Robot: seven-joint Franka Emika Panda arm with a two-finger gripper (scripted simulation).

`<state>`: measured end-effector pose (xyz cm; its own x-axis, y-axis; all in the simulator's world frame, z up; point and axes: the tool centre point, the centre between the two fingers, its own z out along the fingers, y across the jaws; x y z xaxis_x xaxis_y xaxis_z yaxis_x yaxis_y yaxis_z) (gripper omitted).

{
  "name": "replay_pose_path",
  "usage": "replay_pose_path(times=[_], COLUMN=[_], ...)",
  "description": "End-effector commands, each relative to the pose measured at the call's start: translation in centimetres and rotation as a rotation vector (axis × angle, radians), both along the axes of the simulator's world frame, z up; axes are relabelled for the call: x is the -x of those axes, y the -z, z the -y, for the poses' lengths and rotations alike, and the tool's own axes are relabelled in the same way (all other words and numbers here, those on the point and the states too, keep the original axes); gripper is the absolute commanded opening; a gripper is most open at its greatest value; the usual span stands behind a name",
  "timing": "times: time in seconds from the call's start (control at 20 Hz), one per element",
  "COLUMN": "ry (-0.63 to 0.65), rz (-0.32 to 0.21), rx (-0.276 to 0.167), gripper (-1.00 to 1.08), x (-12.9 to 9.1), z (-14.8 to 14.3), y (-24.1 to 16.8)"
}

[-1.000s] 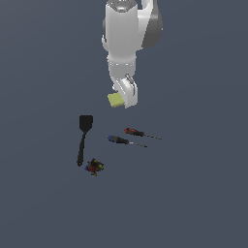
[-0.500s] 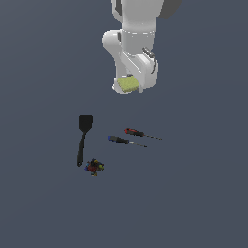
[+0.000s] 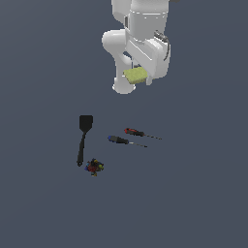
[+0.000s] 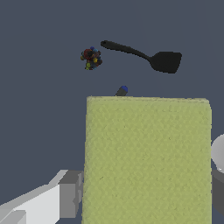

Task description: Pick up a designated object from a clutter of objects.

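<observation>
We have the yellow-green block up in the air, clamped between the fingers of the gripper and carried well above the dark worktop. In the wrist view the block fills most of the picture, with a grey finger pad pressed against one side edge and another showing at the opposite edge (only partly in frame) — so the fingers are closed to the block's width and hold nothing else.

The rest of the clutter lies below, well apart from the block: the black spatula, the red-handled screwdriver just beside the blue-handled screwdriver, and the small multicoloured lump near the end of the spatula's handle. None of them touches the arm.

We judge the pick itself to be done; what is left is keeping hold. The block looks sponge-like, so our worry is slip — a soft body can give under the squeeze and creep out if the arm jerks or swings quickly. We see it sitting slightly tilted in the exterior view, and a grip taken off-centre could let it rotate between the pads. A drop from this height would likely send it back among the tools below.
</observation>
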<state>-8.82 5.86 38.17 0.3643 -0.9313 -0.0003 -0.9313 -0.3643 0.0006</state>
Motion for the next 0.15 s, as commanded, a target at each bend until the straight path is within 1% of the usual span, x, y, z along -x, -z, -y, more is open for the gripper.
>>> replay_pose_path(times=[0.0,0.1], ry=[0.0,0.001], rz=[0.001,0.001], rx=[0.0,0.0], gripper=[-1.0,-1.0], x=[-0.1,-0.13], z=[-0.11,-0.07], y=[-0.27,-0.22])
